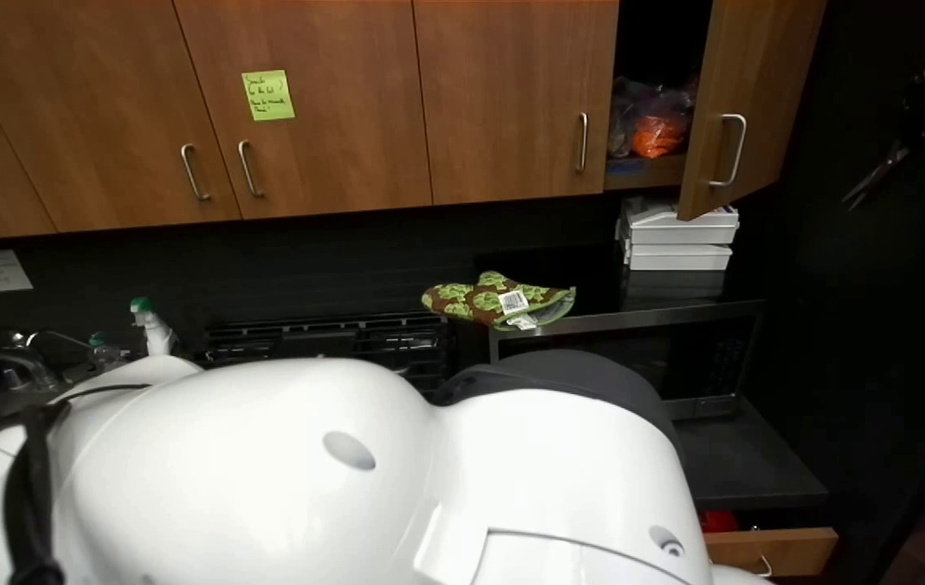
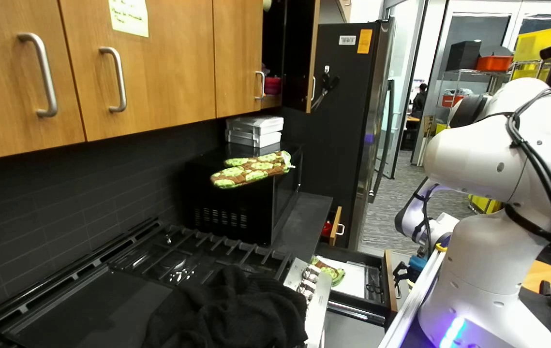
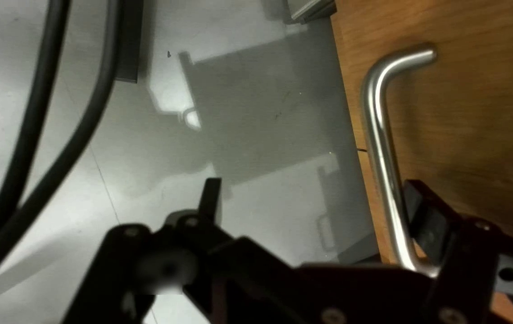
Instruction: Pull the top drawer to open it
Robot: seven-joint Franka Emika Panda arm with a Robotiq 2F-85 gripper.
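Note:
The top drawer (image 2: 391,285) stands pulled out below the counter in an exterior view, its wooden front facing the robot. Inside it lie a green-brown mitt (image 2: 329,271), a white sheet and scissors. Its metal handle (image 3: 384,153) crosses the right side of the wrist view. My gripper (image 3: 312,193) is open. One finger (image 3: 432,225) sits between the handle and the wooden front, very close to the bar; the opposite finger (image 3: 210,198) is well away on the outer side. In an exterior view, my gripper (image 2: 401,274) is beside the drawer front. The arm (image 1: 348,471) hides this area in an exterior view.
A smaller drawer (image 2: 337,227) farther along is also partly out. A stove (image 2: 173,261) with a black cloth (image 2: 236,309) stands nearby. An oven mitt (image 2: 256,169) rests on the microwave (image 2: 236,208). An upper cabinet door (image 1: 754,106) hangs open.

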